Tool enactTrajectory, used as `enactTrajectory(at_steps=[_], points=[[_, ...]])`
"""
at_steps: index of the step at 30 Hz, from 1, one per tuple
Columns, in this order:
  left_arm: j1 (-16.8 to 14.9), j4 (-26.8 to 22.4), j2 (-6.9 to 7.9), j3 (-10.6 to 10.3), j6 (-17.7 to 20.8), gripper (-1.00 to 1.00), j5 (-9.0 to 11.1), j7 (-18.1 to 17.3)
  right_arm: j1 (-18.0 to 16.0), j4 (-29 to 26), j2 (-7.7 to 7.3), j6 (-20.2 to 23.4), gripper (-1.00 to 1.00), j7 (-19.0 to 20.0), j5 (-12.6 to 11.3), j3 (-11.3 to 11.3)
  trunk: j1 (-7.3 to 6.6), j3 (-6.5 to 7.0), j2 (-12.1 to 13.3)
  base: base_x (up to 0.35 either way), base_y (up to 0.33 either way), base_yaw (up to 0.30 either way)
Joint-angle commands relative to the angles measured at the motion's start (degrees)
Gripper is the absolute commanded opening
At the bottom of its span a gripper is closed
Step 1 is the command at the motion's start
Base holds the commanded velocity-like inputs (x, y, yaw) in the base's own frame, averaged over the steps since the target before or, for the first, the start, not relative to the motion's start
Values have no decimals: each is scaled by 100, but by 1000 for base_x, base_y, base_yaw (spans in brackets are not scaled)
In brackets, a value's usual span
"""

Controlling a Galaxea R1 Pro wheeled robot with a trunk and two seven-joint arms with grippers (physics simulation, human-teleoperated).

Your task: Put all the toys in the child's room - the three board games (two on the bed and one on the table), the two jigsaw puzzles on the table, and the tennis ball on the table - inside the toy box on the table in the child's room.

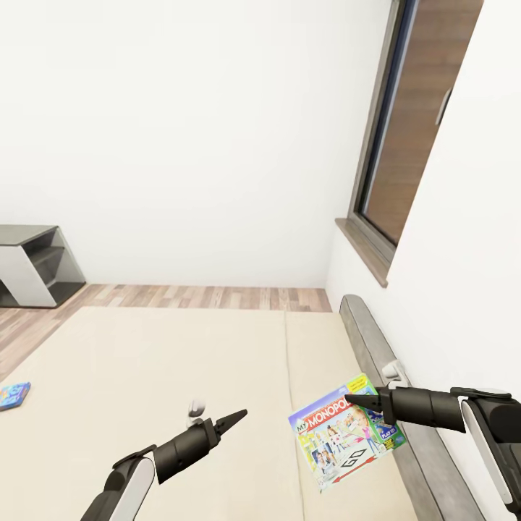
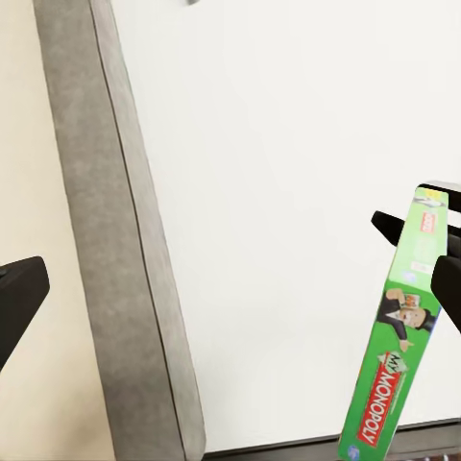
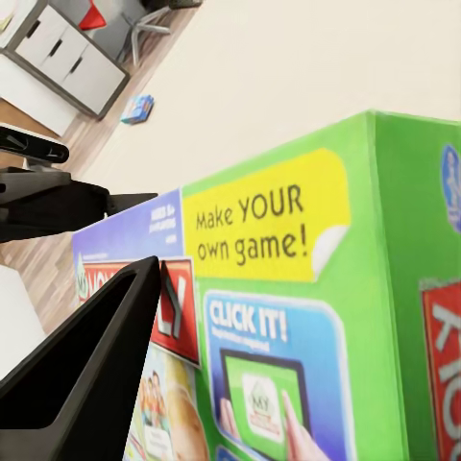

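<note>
The bed (image 1: 166, 405) takes up most of what I'm looking at, cream cover running to the grey frame edge along the wall. My right end effector (image 1: 352, 399) is clamped on 1 board game (image 1: 347, 434), the green Monopoly box, pinched at its top edge so it hangs tilted above the bed's right side, clear of the cover for carrying. My left end effector (image 1: 239, 416) is wide open and empty, parked over the middle of the bed, I'd guess to stay out of the way. The other, light blue board game (image 1: 13, 395) lies flat near the bed's left edge, so it's probably the next pickup.
</note>
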Motion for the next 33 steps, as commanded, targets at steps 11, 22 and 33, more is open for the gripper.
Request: enactTrajectory(at_steps=[11, 22, 33], points=[[-4, -1, 1, -2, 43, 100, 36, 4, -3, -1, -1, 51, -100, 1, -23, -2, 4, 91, -12, 0, 0, 0], [-4, -1, 1, -6, 40, 100, 36, 4, -4, 2, -1, 49, -100, -2, -18, -2, 4, 188, -12, 0, 0, 0], [0, 6, 1, -2, 10, 100, 32, 16, -5, 310, 22, -228, -100, -138, -13, 2, 4, 217, -12, 0, 0, 0]])
